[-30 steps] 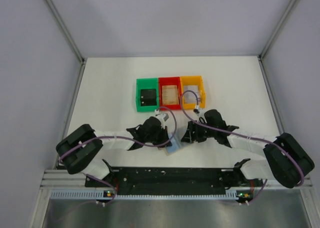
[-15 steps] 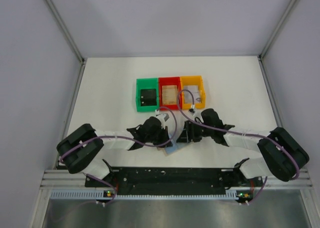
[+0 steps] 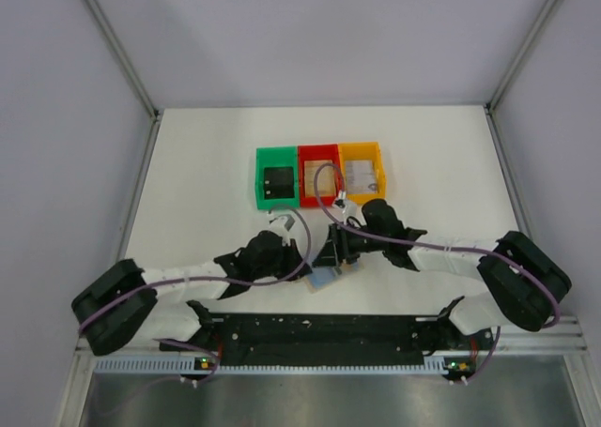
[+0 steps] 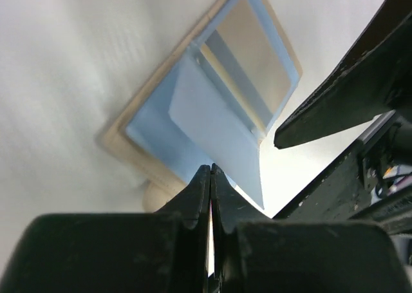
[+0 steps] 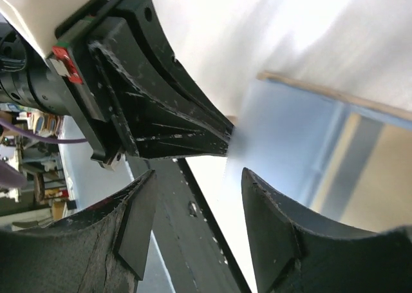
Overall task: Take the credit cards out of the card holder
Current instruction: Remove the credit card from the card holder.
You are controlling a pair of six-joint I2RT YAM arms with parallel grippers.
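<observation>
The card holder (image 3: 327,279) lies open near the table's front edge, tan outside and light blue inside (image 4: 161,119). One panel holds a grey-beige card (image 4: 248,51) in its pocket. A light blue flap (image 4: 219,132) stands up from the fold. My left gripper (image 3: 299,258) is shut, its tips (image 4: 210,172) pinching the near edge of the holder's blue panel. My right gripper (image 3: 331,255) is open just beside it, fingers (image 5: 270,228) spread, one above the blue panel (image 5: 290,125). The left gripper's fingers (image 5: 174,113) also show in the right wrist view.
A green bin (image 3: 278,176), a red bin (image 3: 318,174) and an orange bin (image 3: 362,172) stand in a row behind the grippers, each with a card in it. The black rail (image 3: 319,328) runs along the near edge. Both grippers are close together.
The right gripper has moved left to the card holder. The left arm's elbow has swung down and left while its gripper stayed at the holder.
</observation>
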